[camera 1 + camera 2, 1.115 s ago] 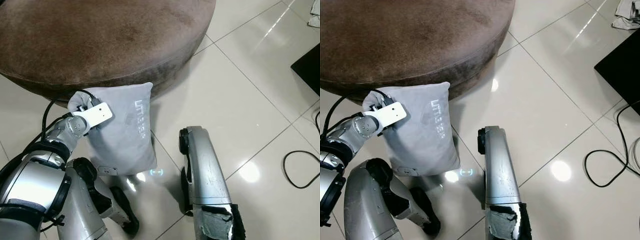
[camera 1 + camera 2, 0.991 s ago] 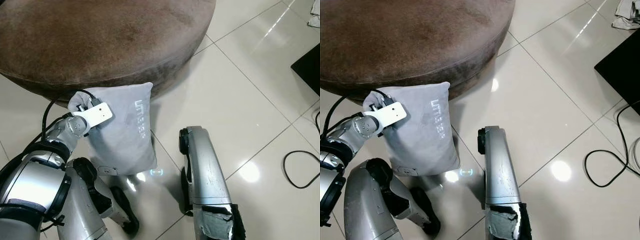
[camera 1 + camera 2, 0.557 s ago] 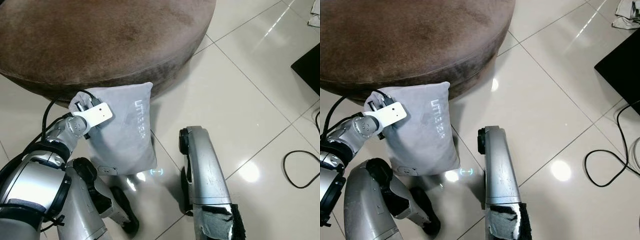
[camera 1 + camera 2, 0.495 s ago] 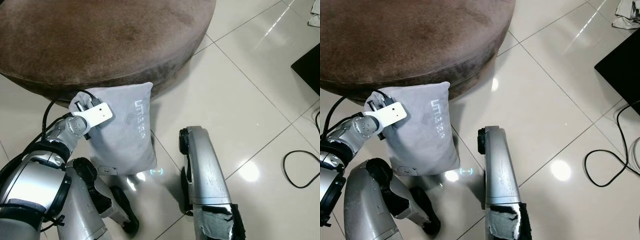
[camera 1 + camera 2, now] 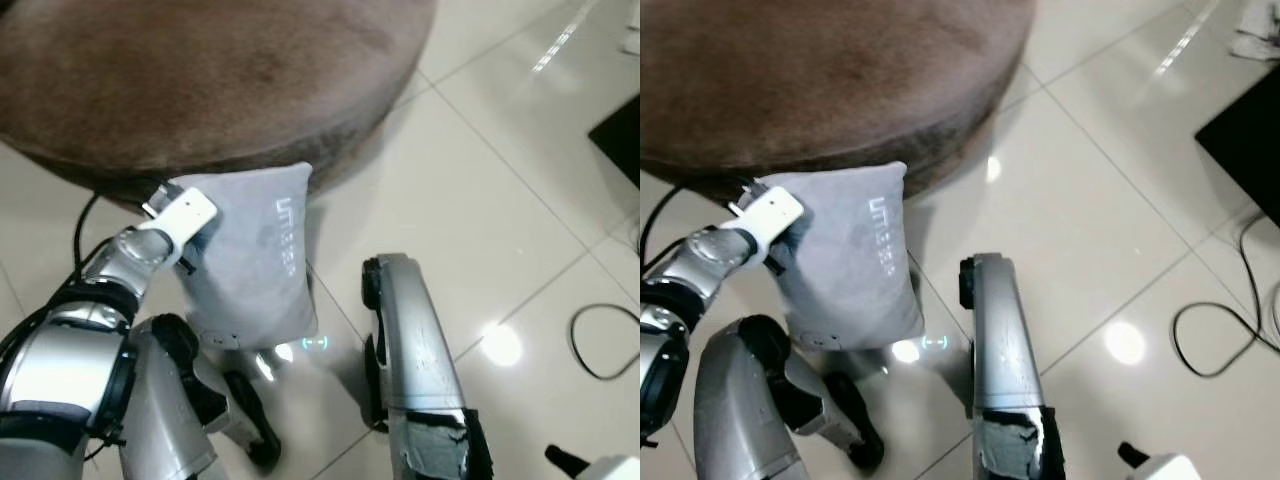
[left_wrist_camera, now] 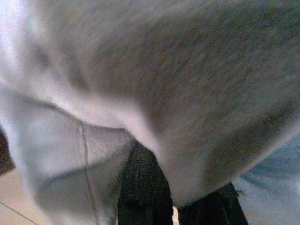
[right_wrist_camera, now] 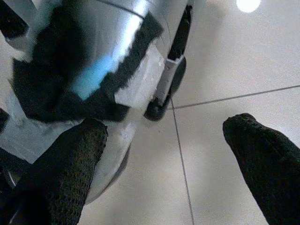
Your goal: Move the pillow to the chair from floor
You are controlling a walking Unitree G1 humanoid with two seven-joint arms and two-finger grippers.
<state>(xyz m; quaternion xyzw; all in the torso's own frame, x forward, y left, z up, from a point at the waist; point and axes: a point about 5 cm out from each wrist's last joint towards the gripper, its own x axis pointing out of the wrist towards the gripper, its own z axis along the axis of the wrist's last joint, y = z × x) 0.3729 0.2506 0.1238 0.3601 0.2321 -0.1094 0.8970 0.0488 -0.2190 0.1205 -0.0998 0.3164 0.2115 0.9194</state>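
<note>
The left gripper (image 5: 160, 200) is clamped on the upper left corner of a grey pillow (image 5: 255, 260). In the left wrist view its black fingers (image 6: 143, 197) pinch a fold of the grey fabric. The pillow stands upright with its lower edge near the tiled floor (image 5: 480, 200) and its top just at the rim of a round brown upholstered chair (image 5: 200, 70), directly in front of the robot. Pale lettering runs down the pillow's face; it is too blurred to read. The right gripper (image 7: 168, 173) hangs low beside the robot's silver leg (image 5: 410, 340), its two black fingers spread wide apart and empty. A black cable (image 5: 600, 340) loops on the floor at the right, near a dark flat object (image 5: 620, 140).
</note>
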